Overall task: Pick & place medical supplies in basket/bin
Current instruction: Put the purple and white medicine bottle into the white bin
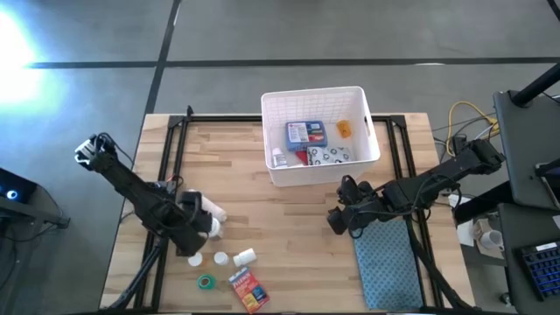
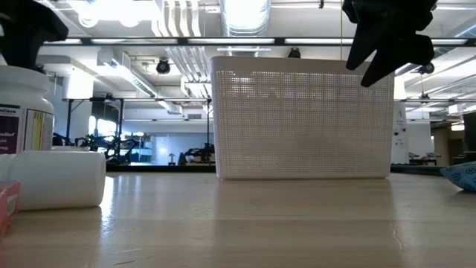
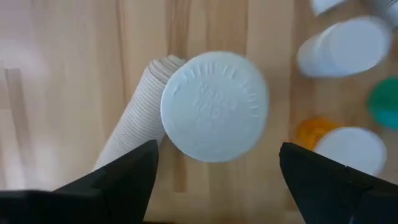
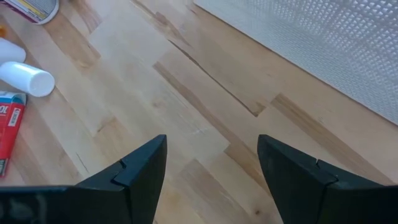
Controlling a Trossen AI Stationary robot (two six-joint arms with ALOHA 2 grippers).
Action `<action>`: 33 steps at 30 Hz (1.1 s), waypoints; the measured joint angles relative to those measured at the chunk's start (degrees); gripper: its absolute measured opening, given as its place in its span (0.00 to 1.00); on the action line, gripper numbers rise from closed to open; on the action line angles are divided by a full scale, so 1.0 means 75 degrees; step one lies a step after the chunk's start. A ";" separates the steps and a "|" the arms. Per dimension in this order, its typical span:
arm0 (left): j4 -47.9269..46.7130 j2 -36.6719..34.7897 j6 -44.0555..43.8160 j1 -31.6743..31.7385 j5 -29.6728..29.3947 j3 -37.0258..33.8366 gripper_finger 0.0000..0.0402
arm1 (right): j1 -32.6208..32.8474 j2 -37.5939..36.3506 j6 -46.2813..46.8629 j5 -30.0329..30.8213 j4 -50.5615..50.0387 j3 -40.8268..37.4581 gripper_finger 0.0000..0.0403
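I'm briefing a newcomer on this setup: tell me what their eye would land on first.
The white basket at the table's far middle stands out first, already holding a blue box and other small supplies. Next comes the left gripper, open directly over a white bottle cap beside a gauze roll, near the front-left cluster of supplies. The right gripper hangs open over bare wood by the teal cloth mat.
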 joint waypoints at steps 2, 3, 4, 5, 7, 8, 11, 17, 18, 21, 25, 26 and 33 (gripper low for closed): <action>0.0035 0.0205 0.0315 0.0148 0.0003 -0.0004 0.77 | 0.0000 0.0000 -0.0004 -0.0001 0.0013 0.0000 0.60; 0.0040 0.0283 0.0349 0.0226 0.0003 0.0030 0.77 | 0.0000 0.0000 -0.0004 -0.0001 0.0013 0.0000 0.60; 0.0042 0.0350 0.0357 0.0277 0.0003 0.0082 0.77 | 0.0000 0.0000 -0.0004 -0.0003 0.0013 0.0000 0.60; 0.0055 0.0393 0.0359 0.0320 -0.0003 0.0124 0.77 | 0.0000 0.0000 -0.0004 -0.0003 0.0013 0.0000 0.60; 0.0058 0.0418 0.0362 0.0381 0.0006 0.0130 0.77 | 0.0000 0.0000 0.0001 -0.0029 0.0016 0.0000 0.60; 0.0110 0.0420 0.0374 0.0417 0.0009 0.0114 0.77 | 0.0000 0.0000 -0.0002 -0.0046 0.0020 0.0000 0.60; 0.0347 0.0420 0.0726 0.0547 0.0012 0.0095 0.77 | 0.0003 0.0000 -0.0043 -0.0061 0.0048 0.0000 0.60; 0.1120 0.0429 0.1306 0.0864 0.0019 0.0071 0.77 | 0.0003 0.0000 -0.0205 -0.0079 0.0137 0.0000 0.60; 0.1118 0.0439 0.1311 0.0920 0.0021 0.0038 0.77 | 0.0003 0.0000 -0.0206 -0.0085 0.0138 0.0000 0.60; 0.1105 0.0446 0.1315 0.0990 0.0111 -0.0107 0.77 | 0.0003 0.0000 -0.0202 -0.0085 0.0153 0.0000 0.60; 0.1116 0.0446 0.1312 0.1028 0.0462 -0.0295 0.77 | 0.0003 0.0000 -0.0199 -0.0085 0.0183 0.0000 0.60; 0.1146 0.0446 0.1300 0.1028 0.0493 -0.0334 0.77 | 0.0003 0.0000 -0.0199 -0.0085 0.0184 0.0000 0.60; 0.1625 0.0446 0.1149 0.1069 0.0517 -0.0625 0.77 | 0.0003 0.0000 -0.0176 -0.0085 0.0182 0.0000 0.60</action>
